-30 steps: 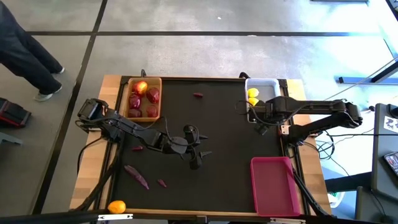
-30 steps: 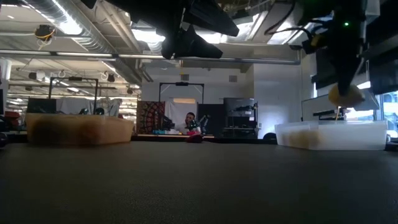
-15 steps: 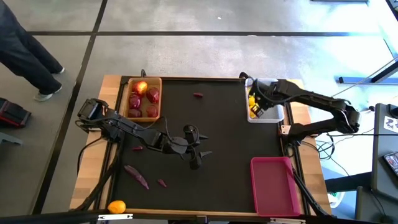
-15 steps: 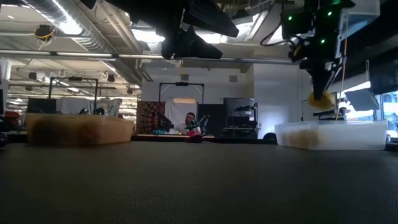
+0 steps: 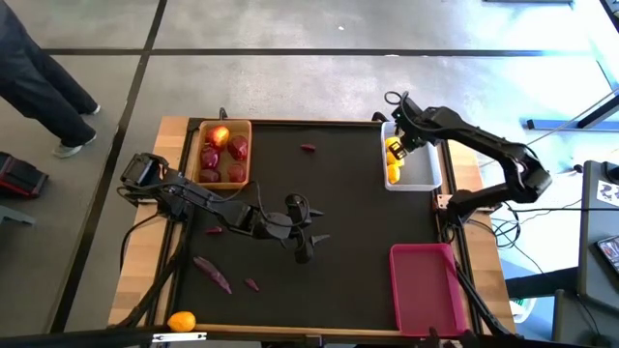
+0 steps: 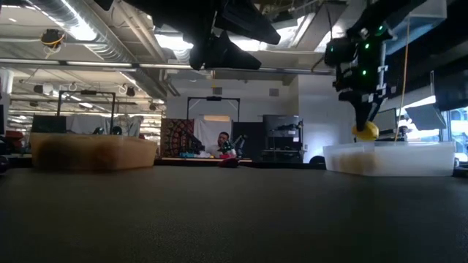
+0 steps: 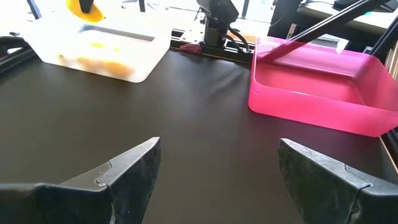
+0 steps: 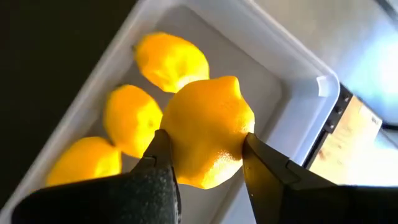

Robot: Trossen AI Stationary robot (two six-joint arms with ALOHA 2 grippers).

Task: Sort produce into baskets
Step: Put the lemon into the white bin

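Table [image 5: 338, 193]: black mat, three bins. Wood bin [image 5: 224, 152] sitting far left, holding red fruit [image 5: 237, 148]. White bin [image 5: 413, 155] far right. Pink bin [image 5: 426, 287] near right, looking bare.

Right gripper [image 8: 202, 155] hanging over the white bin, its fingers [image 8: 155, 163] pinching a lemon [image 8: 208, 129] across the middle; three more lemons [image 8: 171, 59] lying in the bin beneath it. From table height the lemon [image 6: 365, 131] is hanging just above the bin's rim [image 6: 387, 157].

Left gripper [image 5: 303, 242] waiting mid-table, jaws standing wide and holding nothing.

Handling, as I judge it: the lemon is looking firm, light, waxy-skinned and rounded, so likely to roll or squirt from a hard pinch. Gripping across its belly, as here, seems soundest.

Orange fruit [image 5: 181, 321] lying at the near-left edge. Purple produce [image 5: 213, 274] lying near left, one more [image 5: 309, 148] at the far side; rounded, probably firm, best taken across the narrow width.
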